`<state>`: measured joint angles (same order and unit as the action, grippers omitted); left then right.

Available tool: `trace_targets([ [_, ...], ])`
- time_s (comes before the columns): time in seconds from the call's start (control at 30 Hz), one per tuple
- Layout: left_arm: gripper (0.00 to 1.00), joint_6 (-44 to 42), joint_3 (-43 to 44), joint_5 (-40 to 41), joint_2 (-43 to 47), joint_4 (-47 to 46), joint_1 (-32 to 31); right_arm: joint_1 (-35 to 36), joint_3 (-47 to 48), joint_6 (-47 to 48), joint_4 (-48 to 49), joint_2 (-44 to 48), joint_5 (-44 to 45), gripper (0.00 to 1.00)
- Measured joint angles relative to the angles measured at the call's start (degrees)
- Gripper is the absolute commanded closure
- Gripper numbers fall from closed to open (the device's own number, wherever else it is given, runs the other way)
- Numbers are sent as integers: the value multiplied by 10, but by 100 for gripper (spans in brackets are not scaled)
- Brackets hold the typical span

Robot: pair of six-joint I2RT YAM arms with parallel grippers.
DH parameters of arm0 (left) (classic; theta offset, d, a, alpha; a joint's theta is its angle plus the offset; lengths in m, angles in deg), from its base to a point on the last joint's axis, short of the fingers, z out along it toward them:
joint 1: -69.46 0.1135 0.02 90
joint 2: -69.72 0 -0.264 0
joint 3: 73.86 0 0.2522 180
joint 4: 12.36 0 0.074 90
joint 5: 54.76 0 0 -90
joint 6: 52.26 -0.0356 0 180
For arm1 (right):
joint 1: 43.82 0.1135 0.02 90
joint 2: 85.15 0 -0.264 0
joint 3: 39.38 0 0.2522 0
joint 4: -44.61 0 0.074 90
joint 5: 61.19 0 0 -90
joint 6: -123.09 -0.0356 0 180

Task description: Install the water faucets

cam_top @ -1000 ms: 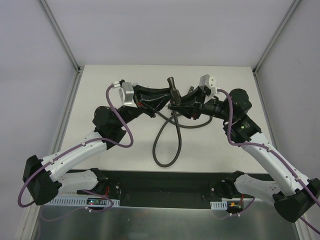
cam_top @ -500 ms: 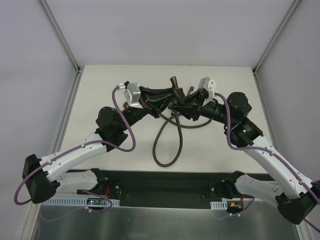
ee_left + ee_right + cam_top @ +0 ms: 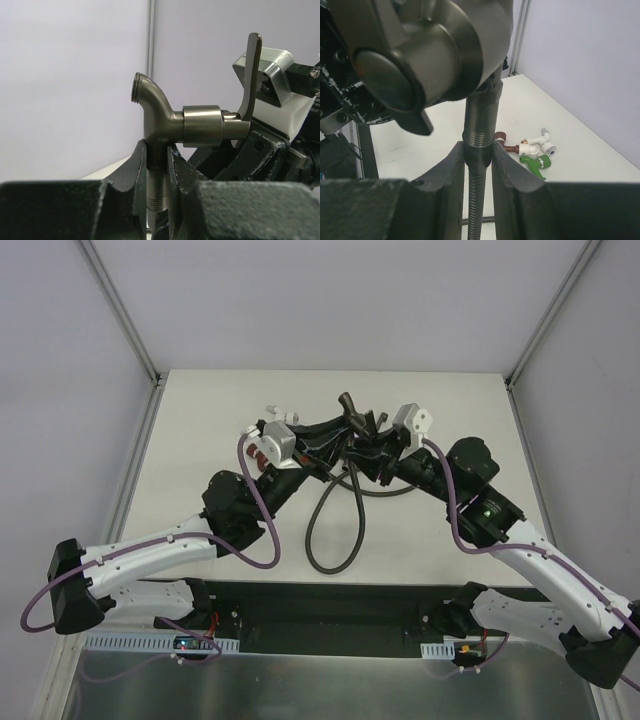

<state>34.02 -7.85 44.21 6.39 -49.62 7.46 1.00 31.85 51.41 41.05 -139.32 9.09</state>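
Note:
The grey-brown metal faucet (image 3: 170, 120) with a lever handle (image 3: 251, 75) stands upright, its stem clamped in my left gripper (image 3: 157, 165). In the top view the faucet (image 3: 350, 412) is above the table's middle, with my left gripper (image 3: 335, 435) and right gripper (image 3: 362, 452) meeting under it. My right gripper (image 3: 479, 152) is shut on the end fitting of the dark flexible hose (image 3: 478, 195), which sits right below the faucet's thread (image 3: 480, 135). Red (image 3: 502, 140), white (image 3: 535, 146) and green (image 3: 536, 162) plastic faucets lie together on the table.
The hose (image 3: 330, 530) hangs down and loops on the white table (image 3: 450, 400) between the two arms. Grey walls and metal frame posts (image 3: 120, 310) enclose the table. The arms' bases and a dark rail (image 3: 320, 605) run along the near edge.
Both wrists have turned, nearly in place. The faucet and hose end stay gripped at about the same spot.

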Motion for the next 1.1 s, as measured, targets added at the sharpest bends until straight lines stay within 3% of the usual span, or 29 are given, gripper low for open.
trace_targets([
  [0.57,100,-115,0,172,-60,-102,-74,50,-30,13,21,10,136,98],
  [1.1,100,-122,0,191,-64,-105,-78,67,-38,15,33,10,177,98],
])
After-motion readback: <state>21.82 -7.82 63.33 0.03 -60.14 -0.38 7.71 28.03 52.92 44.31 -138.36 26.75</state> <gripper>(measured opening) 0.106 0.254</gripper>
